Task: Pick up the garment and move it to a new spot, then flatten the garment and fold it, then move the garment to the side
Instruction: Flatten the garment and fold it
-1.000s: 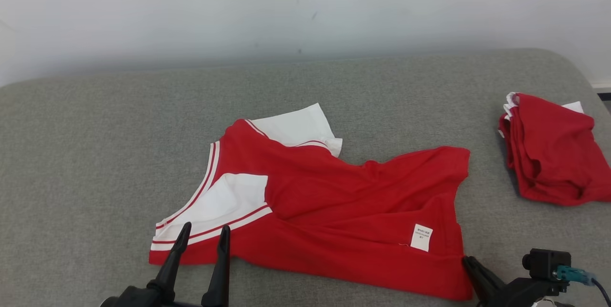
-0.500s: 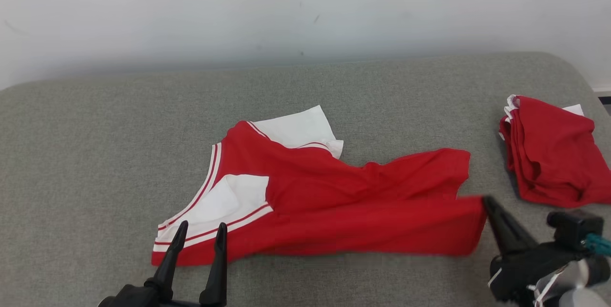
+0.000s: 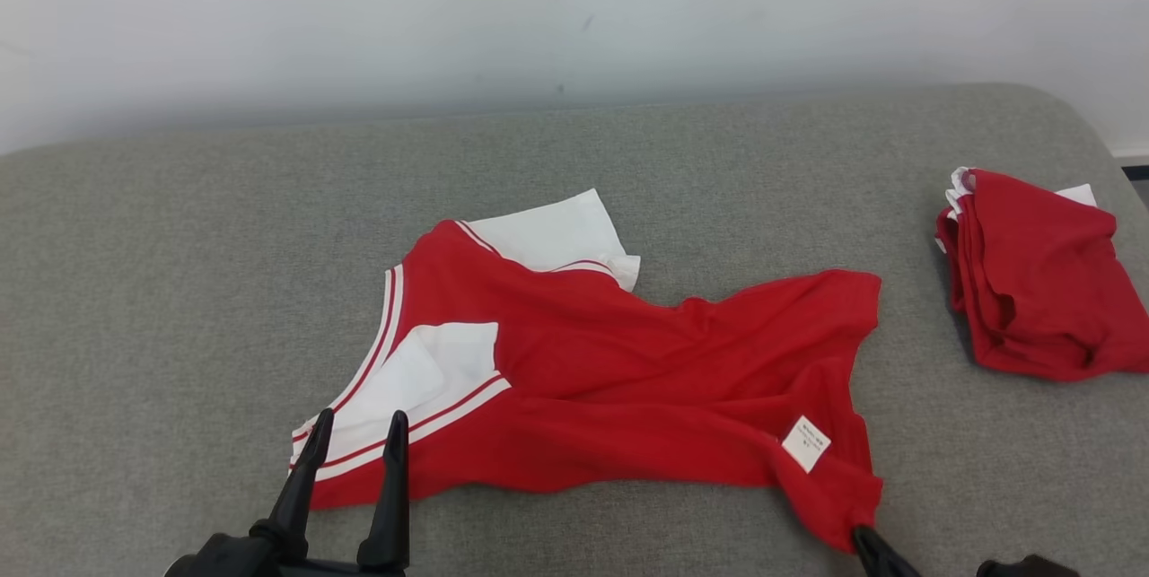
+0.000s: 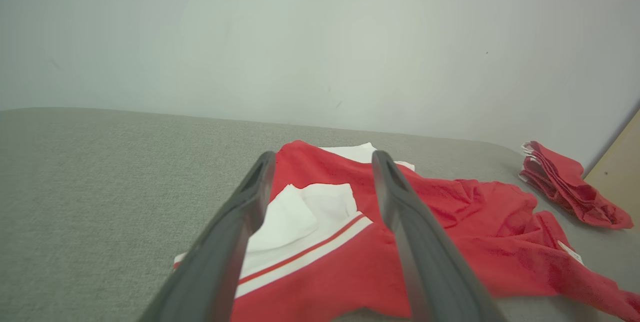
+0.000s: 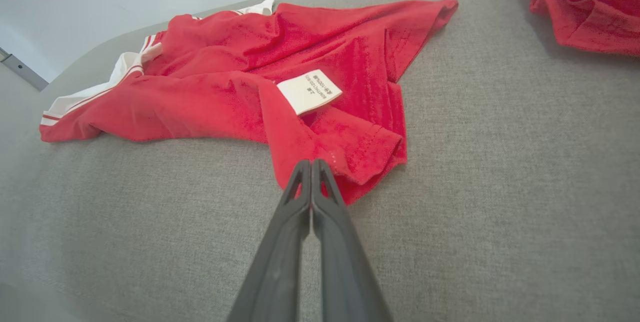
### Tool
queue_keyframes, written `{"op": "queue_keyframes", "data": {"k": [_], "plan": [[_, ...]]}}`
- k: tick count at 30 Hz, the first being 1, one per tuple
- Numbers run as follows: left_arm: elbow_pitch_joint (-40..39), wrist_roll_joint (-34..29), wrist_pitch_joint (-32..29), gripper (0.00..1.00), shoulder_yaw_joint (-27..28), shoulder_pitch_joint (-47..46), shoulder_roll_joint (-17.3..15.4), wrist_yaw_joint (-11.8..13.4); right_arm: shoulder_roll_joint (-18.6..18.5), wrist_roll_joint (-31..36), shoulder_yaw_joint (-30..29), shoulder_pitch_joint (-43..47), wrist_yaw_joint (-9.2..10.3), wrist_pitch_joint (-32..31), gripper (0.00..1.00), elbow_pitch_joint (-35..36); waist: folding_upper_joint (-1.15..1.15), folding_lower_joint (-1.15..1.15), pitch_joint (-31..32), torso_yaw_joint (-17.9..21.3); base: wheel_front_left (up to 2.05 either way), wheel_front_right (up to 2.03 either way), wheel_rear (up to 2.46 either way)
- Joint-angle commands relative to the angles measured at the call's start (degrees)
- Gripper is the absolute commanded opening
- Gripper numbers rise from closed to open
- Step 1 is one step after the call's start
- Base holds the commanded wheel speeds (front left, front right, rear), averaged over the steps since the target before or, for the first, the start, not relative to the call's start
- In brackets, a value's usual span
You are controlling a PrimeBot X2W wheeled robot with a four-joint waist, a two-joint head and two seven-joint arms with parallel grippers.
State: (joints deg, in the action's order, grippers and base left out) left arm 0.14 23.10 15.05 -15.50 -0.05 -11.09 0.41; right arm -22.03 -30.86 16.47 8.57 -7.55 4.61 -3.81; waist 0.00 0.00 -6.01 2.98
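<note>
red and white t-shirt [image 3: 628, 371] lies crumpled on the grey cushion [image 3: 179, 290], long axis left to right. right gripper [image 5: 311, 162] is pinched tight on its near right hem corner. left gripper [image 3: 357, 420], fingers spread, hovers by the striped left end, so it's closest to grab there.

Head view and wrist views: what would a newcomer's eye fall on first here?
A crumpled red fabric garment with white striped panels sprawls across the middle of the grey upholstered surface, its white care label showing near the front right corner. The right gripper has its fingers shut on that corner, while the open left gripper points at the striped edge. A second bundle of red cloth lies at the far right.
</note>
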Motion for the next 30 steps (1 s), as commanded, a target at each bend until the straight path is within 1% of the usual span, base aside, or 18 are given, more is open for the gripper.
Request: {"op": "queue_keyframes", "data": {"k": [1, 6, 7, 8, 9, 10, 11, 12, 16, 19, 22, 30], "plan": [[-0.28, -0.64, 0.16, 1.00, 0.33, 0.42, -0.20, -0.38, 0.48, -0.17, 0.39, 1.10, 0.15, 0.67, 0.00, -0.26, 0.00, 0.00, -0.32, 0.56, 0.00, 0.00, 0.00], [-0.22, -1.02, 0.16, 1.00, 0.42, 0.22, -0.51, -0.68, 1.76, -1.18, 1.73, 1.62, 0.15, 2.00, 0.00, -2.11, 0.00, 0.00, -0.37, 1.73, 0.00, 0.00, 0.00], [-0.18, -1.13, 0.16, 1.00, 0.38, 0.11, -0.48, -0.65, 1.95, -1.65, 1.93, 1.55, 0.15, 2.04, 0.03, -2.46, 0.00, 0.00, -0.35, 1.88, 0.00, 0.00, 0.00], [-0.17, -1.21, 0.16, 1.00, 0.31, -0.01, -0.44, -0.60, 2.18, -2.09, 2.23, 1.54, 0.15, 2.04, 0.26, -2.80, 0.00, 0.00, -0.33, 1.99, 0.00, 0.00, 0.00], [-0.18, -1.27, 0.16, 1.00, 0.28, -0.11, -0.42, -0.55, 2.40, -2.73, 2.57, 1.57, 0.15, 2.05, 0.44, -2.98, 0.00, 0.00, -0.32, 2.08, 0.00, 0.00, 0.00], [-0.20, -1.32, 0.16, 1.00, 0.24, -0.19, -0.41, -0.51, 2.66, -3.78, 2.76, 1.73, 0.15, 2.02, 0.69, -3.16, 0.00, 0.00, -0.30, 2.18, 0.00, 0.00, 0.00], [-0.20, -1.32, 0.16, 1.00, 0.21, -0.22, -0.41, -0.51, 2.72, -4.87, 3.02, 2.07, 0.15, 1.61, 0.97, -3.30, 0.00, 0.00, -0.28, 2.23, 0.00, 0.00, 0.00], [-0.18, -1.31, 0.16, 1.00, 0.21, -0.24, -0.42, -0.51, 2.66, -5.94, 3.15, 2.34, 0.15, 1.54, 1.00, -3.26, 0.00, 0.00, -0.26, 2.27, 0.00, 0.00, 0.00], [-0.04, -1.31, 0.16, 1.00, 0.12, -0.15, -0.31, -0.70, 2.34, -11.92, 2.80, 4.01, 0.15, 0.32, 1.00, -2.40, 0.00, 0.00, -0.11, 2.13, 0.00, 0.00, 0.00], [-0.03, -1.26, 0.16, 1.00, 0.23, 0.22, -0.06, -0.68, 1.72, -14.97, 2.13, 5.10, 0.15, -0.37, 1.00, -1.68, 0.00, 0.00, -0.02, 2.02, 0.00, 0.00, 0.00], [0.17, -1.29, 0.16, 1.00, 0.14, 0.47, 0.23, -0.85, 1.38, -16.08, 2.26, 5.37, 0.15, -0.62, 1.00, -2.08, 0.00, 0.00, 0.09, 1.87, 0.00, 0.00, 0.00], [0.62, -1.35, 0.16, 1.00, -0.21, -0.01, 0.14, -1.19, 3.77, -19.60, 4.08, 2.28, 0.15, -1.09, 1.00, -8.12, 0.00, 0.00, 0.52, 1.16, 0.00, 0.00, 0.00]]}}
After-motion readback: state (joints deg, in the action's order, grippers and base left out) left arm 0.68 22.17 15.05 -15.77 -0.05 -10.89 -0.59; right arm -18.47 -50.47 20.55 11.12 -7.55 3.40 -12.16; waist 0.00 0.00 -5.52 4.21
